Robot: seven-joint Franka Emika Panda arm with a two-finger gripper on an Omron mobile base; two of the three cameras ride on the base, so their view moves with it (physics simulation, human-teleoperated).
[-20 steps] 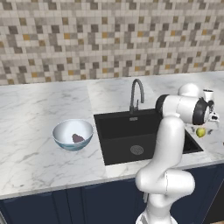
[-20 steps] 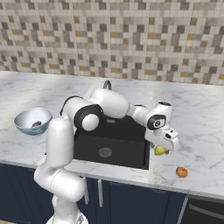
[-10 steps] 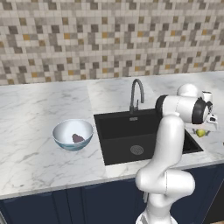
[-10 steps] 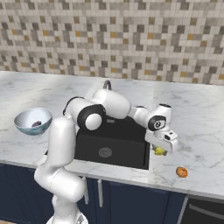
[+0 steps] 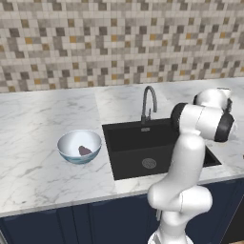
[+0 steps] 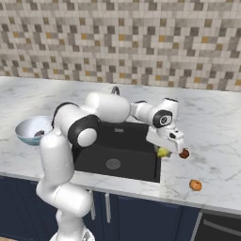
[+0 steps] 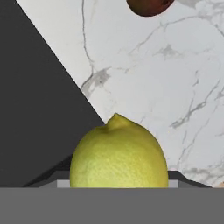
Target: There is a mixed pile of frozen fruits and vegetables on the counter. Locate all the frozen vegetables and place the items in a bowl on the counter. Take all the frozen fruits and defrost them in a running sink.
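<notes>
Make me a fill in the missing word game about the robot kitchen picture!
1. The purple-brown lump lies inside the pale ____.
2. The yellow-green ball is held in the gripper, above the edge of the black ____.
3. The curved faucet stands behind the ____.

Missing words: bowl; sink; sink

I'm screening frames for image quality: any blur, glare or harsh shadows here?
Hand view: the yellow-green fruit is close and slightly soft, without glare. Left base view: even light, a mild sheen on the bowl. Right base view: sharp, with the sink a flat black and soft shadows.
</notes>
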